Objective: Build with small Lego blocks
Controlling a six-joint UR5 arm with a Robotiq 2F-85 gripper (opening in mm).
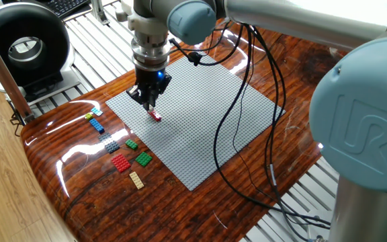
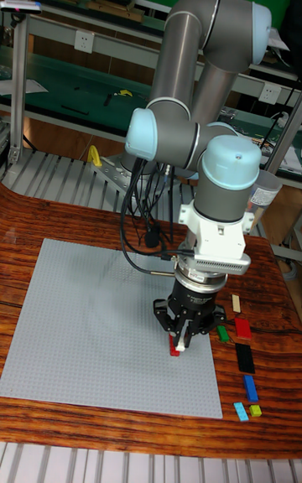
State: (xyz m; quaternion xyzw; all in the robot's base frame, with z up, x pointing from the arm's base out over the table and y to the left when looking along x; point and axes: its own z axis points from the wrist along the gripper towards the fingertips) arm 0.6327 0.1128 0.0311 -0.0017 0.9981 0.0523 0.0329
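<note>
- Fixed view: hand points straight down over the left part of the grey baseplate, tips right at a red brick lying on the plate.
- Tall fixed view: same hand low over the plate, fingers close together around something white; the red brick sits just under the tips. Cannot tell if the fingers clamp it or only touch.
- Loose bricks lie on the wood bench, off the plate's left edge, all apart from the hand.
- In that row: cyan piece, yellow-green piece, blue brick, grey plate, small green, bigger green, red plate, tan plate.
- Tall view shows the same row at the plate's right edge: tan, red, green, blue.
- Black cables hang from the arm and trail across the plate.
- Round black device stands at far left, off the bench.
</note>
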